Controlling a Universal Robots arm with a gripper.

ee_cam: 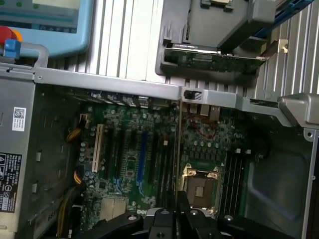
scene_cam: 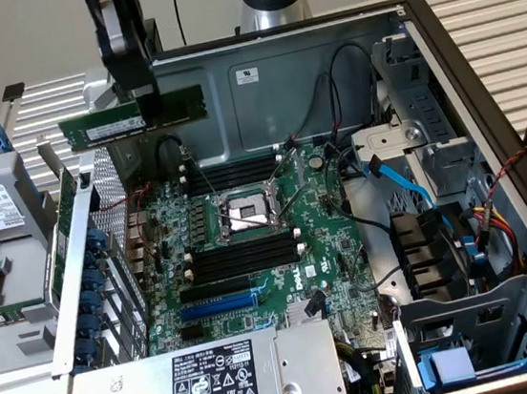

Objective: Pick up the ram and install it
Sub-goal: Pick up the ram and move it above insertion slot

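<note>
The jaws were pinching the ram [scene_cam: 133, 117] by its upper long edge, near the middle of the stick. It hung in the air over the far corner of the open computer case [scene_cam: 323, 55], toward the exterior view's left. It was clear of everything below it. Its long side ran nearly level, and its white label faced the exterior camera.

Well below it lay the green motherboard [scene_cam: 331, 237], with the CPU socket [scene_cam: 244, 211] at its middle. One bank of black memory slots [scene_cam: 232, 175] sat beyond the socket and another bank [scene_cam: 247, 257] sat nearer. The blue expansion slot [scene_cam: 217, 306] lay closer still, just short of the power supply [scene_cam: 210, 386].

In the wrist view, a thin dark line rising from between the jaws was probably the ram [ee_cam: 178, 149] seen edge-on. It ran beside the CPU socket [ee_cam: 202, 186].
</note>
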